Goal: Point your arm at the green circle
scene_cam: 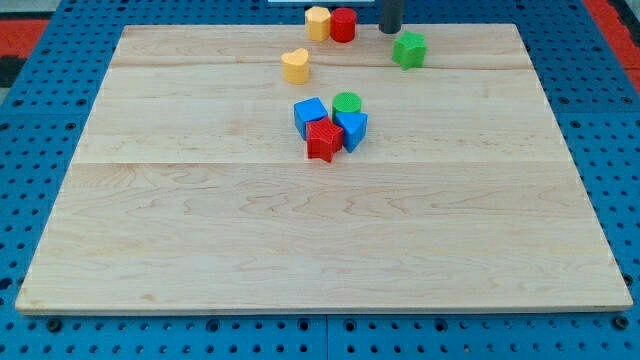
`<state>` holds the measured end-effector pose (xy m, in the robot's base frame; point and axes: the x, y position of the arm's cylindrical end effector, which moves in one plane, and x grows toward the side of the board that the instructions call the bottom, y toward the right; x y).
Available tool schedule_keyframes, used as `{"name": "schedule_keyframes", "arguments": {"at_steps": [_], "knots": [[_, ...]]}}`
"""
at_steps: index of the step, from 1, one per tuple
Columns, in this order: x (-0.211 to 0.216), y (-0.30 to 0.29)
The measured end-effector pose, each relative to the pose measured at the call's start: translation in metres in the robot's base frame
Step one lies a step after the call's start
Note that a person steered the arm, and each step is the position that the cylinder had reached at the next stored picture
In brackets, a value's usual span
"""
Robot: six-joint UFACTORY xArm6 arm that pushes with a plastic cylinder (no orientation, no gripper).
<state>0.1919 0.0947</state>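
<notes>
The green circle (347, 102) lies near the middle of the wooden board (200, 250), touching a cluster of a blue cube (310, 115), a red star (324, 139) and a blue triangle-like block (352, 128). My tip (391, 30) is at the view's top edge, above and right of the green circle, just left of the green star (409, 49). A yellow hexagon (318, 21) and a red cylinder (343, 24) sit together at the top, left of the tip. A yellow heart (295, 66) lies below them.
The board rests on a blue perforated table (30, 120). Red patches show at the top corners (25, 30).
</notes>
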Motion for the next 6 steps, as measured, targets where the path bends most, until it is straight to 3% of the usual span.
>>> {"name": "schedule_keyframes", "arguments": {"at_steps": [3, 4, 5, 6], "knots": [[0.001, -0.094], [0.025, -0.078], [0.102, -0.072], [0.136, -0.076]]}}
